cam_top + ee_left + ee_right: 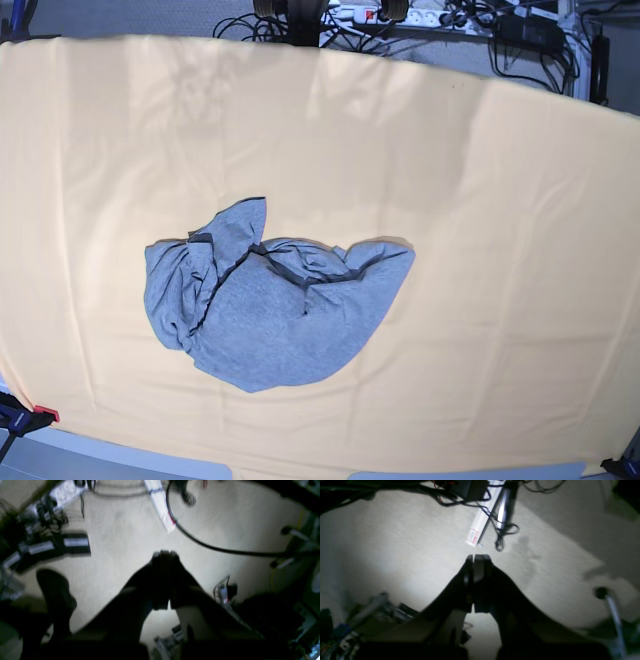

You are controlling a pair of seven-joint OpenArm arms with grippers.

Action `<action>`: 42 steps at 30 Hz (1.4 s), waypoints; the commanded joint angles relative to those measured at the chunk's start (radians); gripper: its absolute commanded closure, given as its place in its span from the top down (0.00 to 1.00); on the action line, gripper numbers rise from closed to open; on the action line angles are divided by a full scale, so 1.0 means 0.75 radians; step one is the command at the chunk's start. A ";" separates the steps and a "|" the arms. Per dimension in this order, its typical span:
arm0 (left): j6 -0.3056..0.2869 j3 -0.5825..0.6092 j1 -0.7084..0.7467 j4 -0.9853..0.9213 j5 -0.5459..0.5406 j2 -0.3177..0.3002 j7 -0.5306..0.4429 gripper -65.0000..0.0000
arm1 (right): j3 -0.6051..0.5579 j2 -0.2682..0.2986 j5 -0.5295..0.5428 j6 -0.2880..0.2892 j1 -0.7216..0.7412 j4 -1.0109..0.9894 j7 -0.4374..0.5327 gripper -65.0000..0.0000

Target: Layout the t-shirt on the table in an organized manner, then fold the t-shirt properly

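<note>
The left gripper has its dark fingers pressed together with nothing between them; its wrist view is blurred, and it hangs over pale, finely ribbed carpet, not over the table. Beyond its tips a black cable curves across the floor, and a white power strip lies further off. The right gripper is likewise closed and empty, its two flat pads meeting along a thin seam. Ahead of it a long white strip and a tangle of black wires lie on the same ribbed floor.

Neither gripper shows in the base view. There the t-shirt lies crumpled a little to the base view's left of the table's middle, nearer the front edge than the far one. It is soft heather-blue knit, bunched into a rounded lump with a smooth curved lobe toward the front and tight folds on its left part. A darker band of trim zigzags across its upper middle. One flap pokes up toward the far edge, and another tapers out to the right, so its long axis runs roughly left to right. No lettering shows. The table around the t-shirt is draped in pale orange-yellow cloth with faint straight creases.
</note>
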 commanded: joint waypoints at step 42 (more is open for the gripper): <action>-0.258 -0.715 -0.443 0.643 -0.565 -0.029 -0.077 0.00 | 0.583 0.001 0.403 0.179 0.657 0.467 0.215 0.00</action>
